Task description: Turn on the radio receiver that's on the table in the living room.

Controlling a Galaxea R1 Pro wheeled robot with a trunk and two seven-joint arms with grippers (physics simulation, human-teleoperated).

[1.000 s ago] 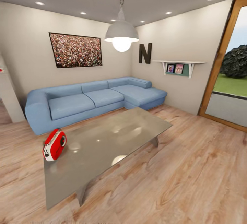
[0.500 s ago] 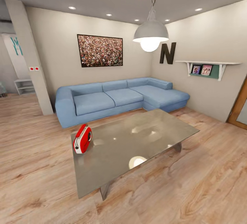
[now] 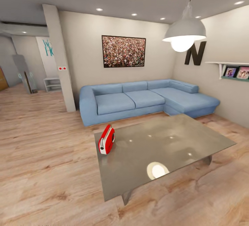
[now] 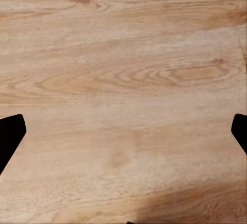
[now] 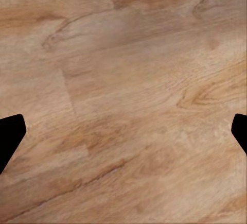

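The left tool (image 4: 123, 131) is hanging over bare wood-plank floor (image 4: 123, 54) with its two dark fingertips spread wide to the edges of its wrist view, gripping nothing; the right tool (image 5: 123, 131) is doing the same over the floor. Both are probably being carried low and empty because the robot is travelling, with no reach begun. In the head view the radio receiver (image 3: 107, 139) is standing upright on the glossy grey surface (image 3: 193, 139), near the corner closest to the left end of the blue corner sofa (image 3: 138, 99), narrow white-striped edge facing the camera. The pendant lamp (image 3: 183, 34) is mirroring in the top. Judging by the gap, the base needs to close in before either arm can press a button.
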